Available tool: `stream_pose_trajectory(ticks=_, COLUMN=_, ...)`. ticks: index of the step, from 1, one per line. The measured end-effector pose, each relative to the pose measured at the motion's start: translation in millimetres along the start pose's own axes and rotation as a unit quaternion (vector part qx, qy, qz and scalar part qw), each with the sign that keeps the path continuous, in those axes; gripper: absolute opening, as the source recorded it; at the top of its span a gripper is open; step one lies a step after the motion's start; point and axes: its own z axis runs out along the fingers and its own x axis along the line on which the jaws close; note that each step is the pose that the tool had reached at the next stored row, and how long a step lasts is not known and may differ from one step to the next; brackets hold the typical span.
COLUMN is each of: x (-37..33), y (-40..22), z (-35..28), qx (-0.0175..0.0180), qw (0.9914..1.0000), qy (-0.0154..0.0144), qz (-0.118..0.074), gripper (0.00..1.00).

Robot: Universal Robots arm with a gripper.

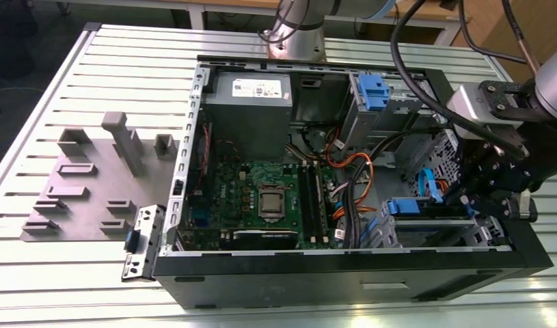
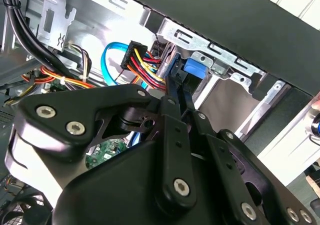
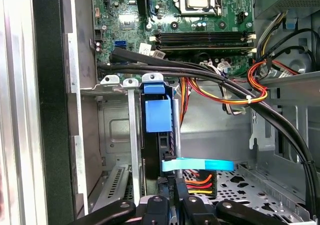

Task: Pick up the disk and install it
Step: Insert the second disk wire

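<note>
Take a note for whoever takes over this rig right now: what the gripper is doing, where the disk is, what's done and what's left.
Gripper: reaching down into the open computer case at the exterior view's right, shut on the disk.
Disk: standing on edge in the metal drive bay, blue rail showing, held between the fingers.
Done: the disk is picked up and is in the bay.
Left: I cannot tell whether it is fully seated, and the gripper has not let go.
</note>
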Motion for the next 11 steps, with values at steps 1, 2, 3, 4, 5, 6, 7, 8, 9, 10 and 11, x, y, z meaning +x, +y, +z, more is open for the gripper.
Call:
stream_pose_trajectory(ticks=1, x=0.0, y=0.0, z=0.4, qx=0.0, qw=1.0, qy=-0.0001, qz=0.0, gripper=0.17)
stream_pose_trajectory(ticks=2, x=0.1, y=0.0, z=1.2, qx=0.0, qw=1.0, qy=-0.0003, qz=0.0, gripper=0.17)
stream_pose_trajectory(ticks=3, x=0.1, y=0.0, z=1.7, qx=0.0, qw=1.0, qy=-0.0002, qz=0.0, gripper=0.17)
stream_pose_trajectory(ticks=4, x=0.2, y=0.0, z=1.8, qx=0.0, qw=1.0, qy=-0.0001, qz=0.0, gripper=0.17)
stream_pose_trajectory(ticks=5, x=0.2, y=0.0, z=1.8, qx=0.0, qw=1.0, qy=0.0, qz=0.0, gripper=0.17)
stream_pose_trajectory(ticks=6, x=0.2, y=0.0, z=2.0, qx=0.0, qw=1.0, qy=0.0001, qz=0.0, gripper=0.17)
stream_pose_trajectory(ticks=7, x=0.2, y=0.1, z=3.1, qx=0.0, qw=1.0, qy=-0.0002, qz=0.0, gripper=0.17)
stream_pose_trajectory(ticks=8, x=0.3, y=0.1, z=4.5, qx=0.0, qw=1.0, qy=-0.0001, qz=0.0, gripper=0.17)
stream_pose_trajectory(ticks=9, x=0.4, y=0.1, z=5.7, qx=0.0, qw=1.0, qy=0.0, qz=0.0, gripper=0.17)
stream_pose_trajectory(ticks=10, x=0.5, y=0.1, z=5.9, qx=0.0, qw=1.0, qy=0.0002, qz=0.0, gripper=0.17)
stream_pose_trajectory(ticks=11, x=0.5, y=0.1, z=5.9, qx=0.0, qw=1.0, qy=0.0002, qz=0.0, gripper=0.17)
